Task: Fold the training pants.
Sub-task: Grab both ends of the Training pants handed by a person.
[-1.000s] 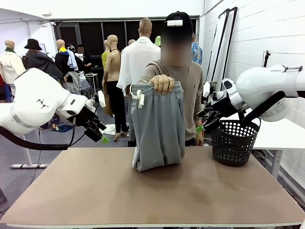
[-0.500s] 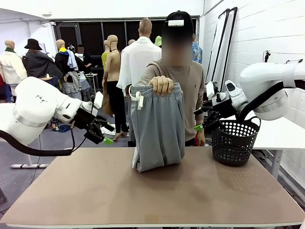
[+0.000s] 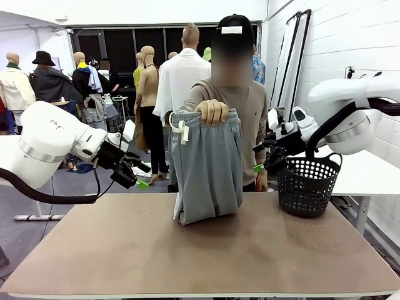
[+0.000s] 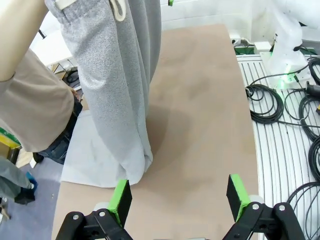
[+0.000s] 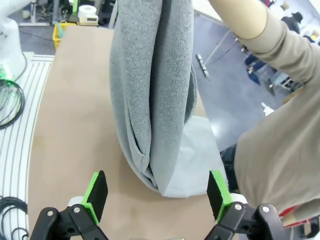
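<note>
**Current step: presentation of the garment.** The person at the far side holds the pants (image 3: 206, 169) up by the waistband in one hand (image 3: 214, 111). The pants hang upright over the far middle of the table (image 3: 187, 262), and their lower end rests on the table surface. The white drawstring hangs at the waistband on the robot's left. The fabric appears already doubled lengthwise, with the layers showing as deep vertical folds in the right wrist view (image 5: 155, 90). No fold has yet been laid on the table, so the task is judged to be at its start.

**End effector state.**
- The left end effector (image 3: 142, 175) is released and holds nothing. It is raised above the table's left part, apart from the pants, with its fingers aimed at them. In its wrist view (image 4: 179, 197) the pants (image 4: 115, 75) hang ahead, beyond the open fingers.
- The right end effector (image 3: 257, 157) is released and holds nothing. It is raised to the right of the pants, just beside the basket (image 3: 306, 187). In its wrist view (image 5: 156, 194) the fingers frame the lower end of the pants.

**Next move (judgement).** The pants must come under the robot's control or be laid flat. This probably calls for both end effectors to close in from opposite sides. Soft jersey will sag and slip, so each grip should take all the layers together and stay clear of the person's hand.
</note>
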Robot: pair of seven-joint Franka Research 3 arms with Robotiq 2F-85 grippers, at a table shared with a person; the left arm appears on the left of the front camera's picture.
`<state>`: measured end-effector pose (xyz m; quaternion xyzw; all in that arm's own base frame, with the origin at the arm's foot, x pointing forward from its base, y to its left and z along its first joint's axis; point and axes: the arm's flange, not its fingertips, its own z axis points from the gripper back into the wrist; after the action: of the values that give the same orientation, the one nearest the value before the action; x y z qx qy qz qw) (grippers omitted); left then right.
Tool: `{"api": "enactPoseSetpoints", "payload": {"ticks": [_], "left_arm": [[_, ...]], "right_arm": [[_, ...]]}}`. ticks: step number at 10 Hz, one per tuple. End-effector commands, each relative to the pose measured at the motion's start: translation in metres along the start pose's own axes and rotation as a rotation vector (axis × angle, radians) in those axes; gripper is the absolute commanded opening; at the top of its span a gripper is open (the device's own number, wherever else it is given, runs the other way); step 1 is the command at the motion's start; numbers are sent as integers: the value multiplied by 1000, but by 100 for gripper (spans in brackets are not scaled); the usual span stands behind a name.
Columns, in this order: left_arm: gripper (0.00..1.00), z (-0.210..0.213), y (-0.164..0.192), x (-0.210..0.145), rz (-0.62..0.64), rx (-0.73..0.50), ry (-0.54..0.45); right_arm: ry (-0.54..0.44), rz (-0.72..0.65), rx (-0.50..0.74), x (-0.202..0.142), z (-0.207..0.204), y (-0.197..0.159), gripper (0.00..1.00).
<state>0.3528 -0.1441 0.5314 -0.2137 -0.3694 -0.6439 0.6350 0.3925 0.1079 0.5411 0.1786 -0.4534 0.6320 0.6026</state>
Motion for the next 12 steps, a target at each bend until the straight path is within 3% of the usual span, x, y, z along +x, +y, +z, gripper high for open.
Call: {"api": "enactPoseSetpoints", "payload": {"ticks": [1,2,6,9,12], "left_arm": [[100,0,2,-3,-20,0,-19],[100,0,0,0,0,0,0],[100,-15,28,-19,-65,22,-207],[100,-22,32,-17,-128,59,-264],[100,-21,31,-2,-170,61,-365]], "right_arm": [[-26,18,2,-1,1,-1,100],[0,0,0,0,0,0,100],[-132,-12,7,-10,-9,-11,100],[-272,-16,-20,-19,-16,-21,100],[-371,-59,49,-14,-20,-28,100]]}}
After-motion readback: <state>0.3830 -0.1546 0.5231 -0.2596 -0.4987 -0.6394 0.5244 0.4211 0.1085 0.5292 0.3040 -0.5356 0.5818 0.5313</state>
